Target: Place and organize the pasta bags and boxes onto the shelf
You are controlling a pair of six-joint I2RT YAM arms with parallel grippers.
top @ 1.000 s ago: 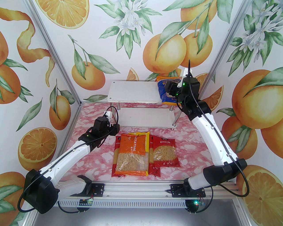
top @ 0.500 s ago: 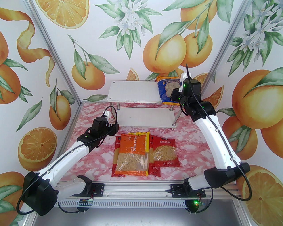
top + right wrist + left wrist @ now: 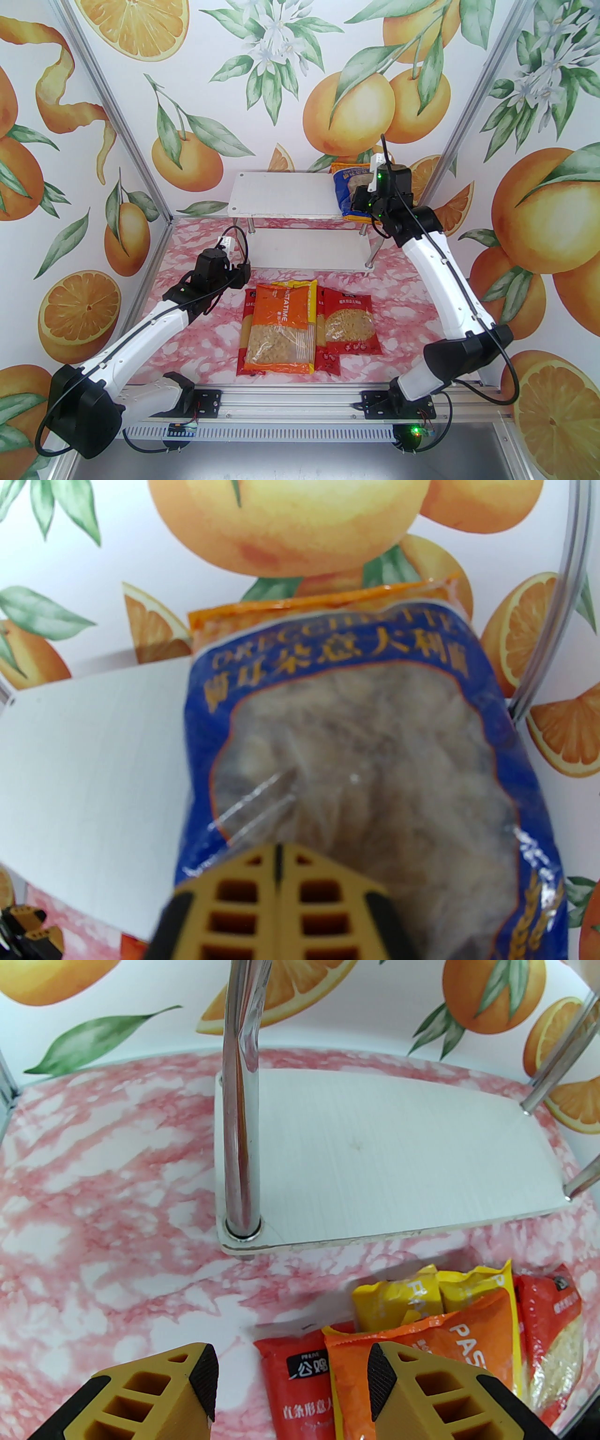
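Observation:
A blue pasta bag (image 3: pixel 346 177) with a clear window lies on the right end of the shelf's top board (image 3: pixel 281 194). My right gripper (image 3: pixel 357 200) is shut, its fingertips (image 3: pixel 277 852) pressed together low over the near end of the blue bag (image 3: pixel 375 761), with nothing seen between them. On the table lie an orange bag (image 3: pixel 279 328), a red bag (image 3: pixel 349 323), yellow packs (image 3: pixel 304 286) and a red narrow pack (image 3: pixel 248 304) in one pile. My left gripper (image 3: pixel 241 274) hangs open over the pile's far left corner, fingers (image 3: pixel 201 1372) astride the red pack (image 3: pixel 300 1405) and orange bag (image 3: pixel 459 1335).
The shelf's lower board (image 3: pixel 309 251) is bare, with a chrome leg (image 3: pixel 241 1100) rising at its near left corner. The orange-print walls close in behind and beside the shelf. An aluminium rail (image 3: pixel 281 403) runs along the table's near edge.
My right gripper closed from partly open, drew back to the right, then moved left over the blue bag again. The left arm has hardly moved.

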